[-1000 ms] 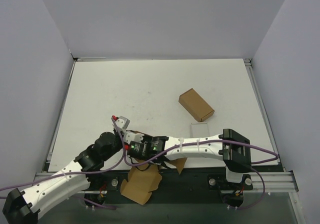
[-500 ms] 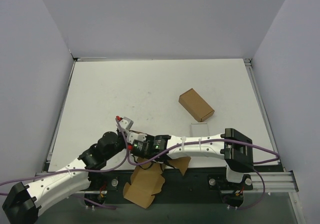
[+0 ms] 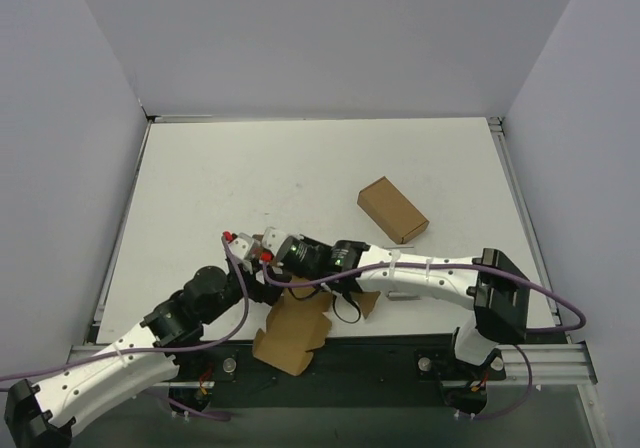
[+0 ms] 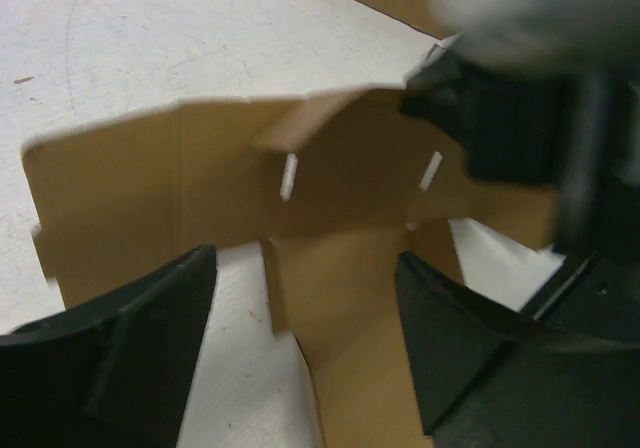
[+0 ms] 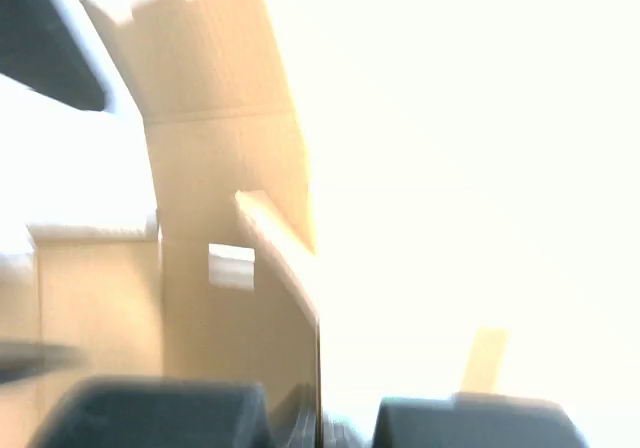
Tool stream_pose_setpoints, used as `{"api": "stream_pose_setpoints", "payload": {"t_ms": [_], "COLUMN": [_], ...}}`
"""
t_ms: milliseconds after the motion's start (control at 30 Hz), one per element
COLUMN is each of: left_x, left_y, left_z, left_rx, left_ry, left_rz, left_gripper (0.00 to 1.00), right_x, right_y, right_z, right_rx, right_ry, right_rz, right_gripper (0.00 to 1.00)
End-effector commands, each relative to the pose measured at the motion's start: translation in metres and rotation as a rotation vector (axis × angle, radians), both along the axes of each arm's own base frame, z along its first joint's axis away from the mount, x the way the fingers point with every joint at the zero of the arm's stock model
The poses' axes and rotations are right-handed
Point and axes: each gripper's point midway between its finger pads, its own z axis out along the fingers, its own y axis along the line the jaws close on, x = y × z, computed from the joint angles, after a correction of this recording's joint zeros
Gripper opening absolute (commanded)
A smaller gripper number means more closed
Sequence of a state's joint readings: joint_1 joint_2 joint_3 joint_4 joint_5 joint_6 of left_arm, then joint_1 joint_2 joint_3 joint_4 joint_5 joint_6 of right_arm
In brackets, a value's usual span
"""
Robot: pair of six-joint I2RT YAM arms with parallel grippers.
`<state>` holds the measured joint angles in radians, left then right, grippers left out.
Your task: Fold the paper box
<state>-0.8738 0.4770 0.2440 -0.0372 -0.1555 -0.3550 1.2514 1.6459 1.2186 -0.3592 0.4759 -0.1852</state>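
The paper box [image 3: 295, 330] is a flat brown die-cut sheet with several flaps. It lies at the table's near edge, partly hanging over it. My right gripper [image 3: 303, 286] is at the sheet's far side and is shut on a flap. In the blurred right wrist view that flap [image 5: 285, 268] runs edge-on down between the fingers [image 5: 160, 413]. My left gripper [image 4: 300, 353] is open just over the sheet [image 4: 330, 188], with its black fingers [image 4: 110, 368] on either side of a narrow flap. In the top view it [image 3: 262, 293] sits beside the right gripper.
A longer oblong brown carton [image 3: 393, 210] lies to the far right of the grippers. The right arm [image 3: 430, 278] stretches across the table's near right. Black rails [image 3: 400, 353] run below the near edge. Grey walls enclose the table.
The right gripper has pulled the sheet up from below the near edge onto the table. The right arm's elbow swung right. The left gripper stayed nearly in place.
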Motion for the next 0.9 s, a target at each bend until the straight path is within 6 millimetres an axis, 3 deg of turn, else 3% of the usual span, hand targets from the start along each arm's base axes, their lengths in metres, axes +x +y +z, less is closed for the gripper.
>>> {"api": "stream_pose_setpoints", "payload": {"t_ms": [0, 67, 133, 167, 200, 300, 400, 567, 667, 867], "left_x": [0.003, 0.002, 0.006, 0.005, 0.011, 0.011, 0.012, 0.019, 0.024, 0.031], "left_y": [0.0, 0.003, 0.003, 0.006, 0.002, -0.01, -0.024, -0.037, -0.035, -0.047], "left_z": [0.081, 0.099, 0.097, 0.089, 0.093, 0.076, 0.061, 0.097, 0.103, 0.113], "left_rx": [-0.053, -0.012, 0.083, 0.153, 0.227, 0.379, 0.426, 0.264, 0.225, 0.149], "left_ry": [-0.081, -0.082, -0.072, -0.047, -0.061, -0.067, -0.127, -0.304, -0.354, -0.433], "left_rz": [0.021, 0.016, 0.003, -0.003, -0.029, -0.171, -0.331, -0.423, -0.449, -0.489], "left_gripper": [0.88, 0.95, 0.97, 0.97, 0.97, 0.97, 0.97, 0.97, 0.97, 0.97], "right_x": [0.037, 0.044, 0.05, 0.052, 0.055, 0.058, 0.057, 0.056, 0.057, 0.044], "right_y": [-0.015, -0.018, -0.019, -0.019, -0.021, -0.023, -0.027, -0.041, -0.051, -0.047], "right_z": [0.021, 0.022, 0.024, 0.022, 0.023, 0.021, 0.02, 0.021, 0.024, 0.032], "right_rx": [0.016, 0.012, 0.023, 0.03, 0.026, 0.048, 0.095, 0.13, 0.13, 0.208], "right_ry": [-0.074, -0.07, -0.069, -0.048, -0.05, -0.005, 0.049, 0.105, 0.126, 0.192], "right_rz": [-0.008, 0.022, 0.039, 0.058, 0.075, 0.122, 0.16, 0.18, 0.172, 0.225], "right_gripper": [0.0, 0.0, 0.0, 0.0, 0.0, 0.0, 0.0, 0.0, 0.0, 0.0]}}
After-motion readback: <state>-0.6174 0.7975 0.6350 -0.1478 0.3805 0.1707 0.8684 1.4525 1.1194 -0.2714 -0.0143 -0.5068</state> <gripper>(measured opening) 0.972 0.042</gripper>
